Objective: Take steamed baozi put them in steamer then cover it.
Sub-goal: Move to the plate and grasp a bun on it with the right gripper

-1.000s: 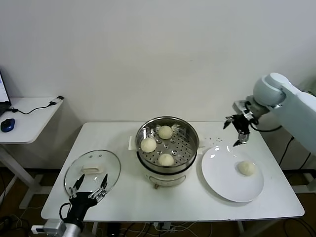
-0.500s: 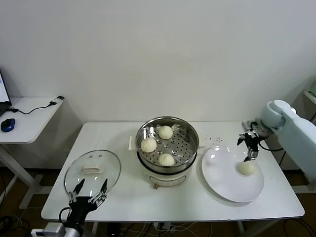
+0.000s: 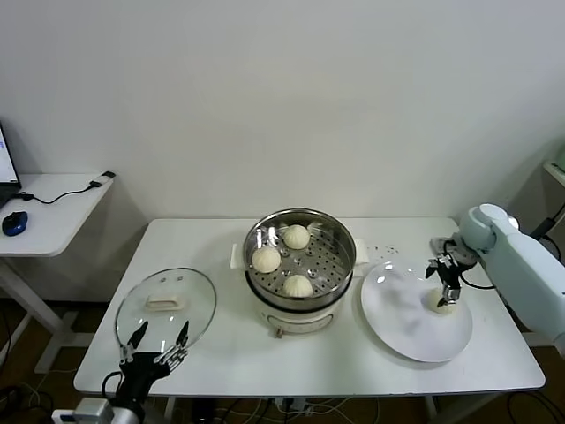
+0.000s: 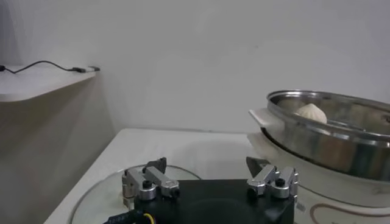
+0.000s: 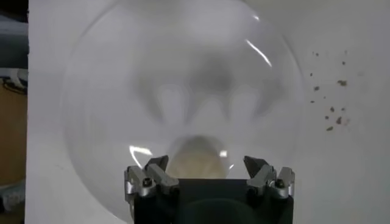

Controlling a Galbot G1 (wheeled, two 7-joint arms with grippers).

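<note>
The right gripper (image 3: 444, 281), jaws apart, straddles the last baozi (image 3: 440, 303) at the plate's (image 3: 402, 327) three o'clock, ready to grasp; the left gripper (image 3: 152, 344), also apart, waits near the cover (image 3: 166, 305).

Looks like a lab to us: bare white wall (image 3: 282, 97), plain white table (image 3: 212, 265), computer mouse (image 3: 13, 223) on a side desk (image 3: 53, 216).

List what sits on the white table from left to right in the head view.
Glass lid with the open left gripper at its near edge → steamer holding three baozi → white plate → last baozi with the open right gripper above it.
</note>
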